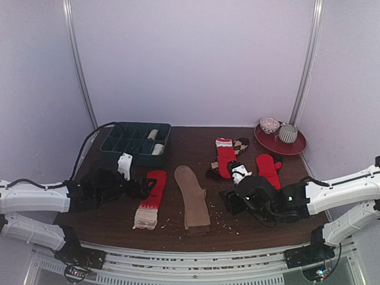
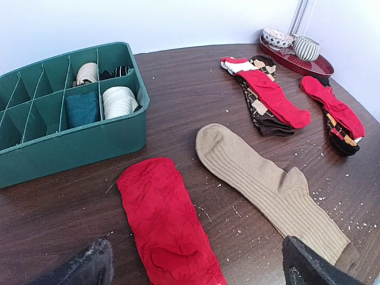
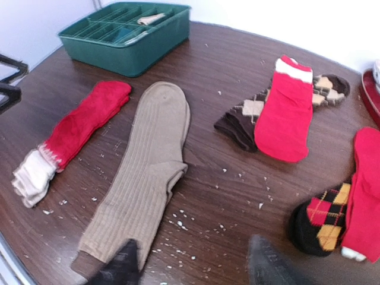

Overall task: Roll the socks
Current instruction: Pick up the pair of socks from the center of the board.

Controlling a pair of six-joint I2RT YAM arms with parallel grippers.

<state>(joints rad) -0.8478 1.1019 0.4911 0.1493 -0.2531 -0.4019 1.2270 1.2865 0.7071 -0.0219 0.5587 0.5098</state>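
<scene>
left gripper (image 2: 196, 272): jaws stand wide apart and hold nothing; low over the table (image 1: 190, 139), with the red sock under the gap.
right gripper (image 3: 193, 267): jaws also spread wide, nothing between them; it is at the near end of the tan sock.
tan sock (image 3: 145, 172): lies flat and unrolled in the middle of the table, between the two grippers. It is perhaps a pair laid one on the other, but the view does not settle this.
red sock with cream end (image 1: 151, 199): flat, just left of the tan sock and not touching it; the cream end points to the near edge.
white crumbs (image 3: 178, 222): scattered on the dark wood around the tan sock.
red sock on the right (image 3: 365, 190): lies over a black sock with yellow and red diamonds (image 3: 320, 222), near the right gripper.
red sock with white cuff (image 3: 288, 113): further back, lying across a brown diamond sock (image 3: 243, 116).
green tray (image 2: 89, 145): at the far left, with a cream roll (image 2: 119, 101) and a teal roll (image 2: 83, 110) in neighbouring compartments.
red plate (image 1: 297, 148): far right corner, carrying two small patterned bowls (image 1: 288, 133).
</scene>
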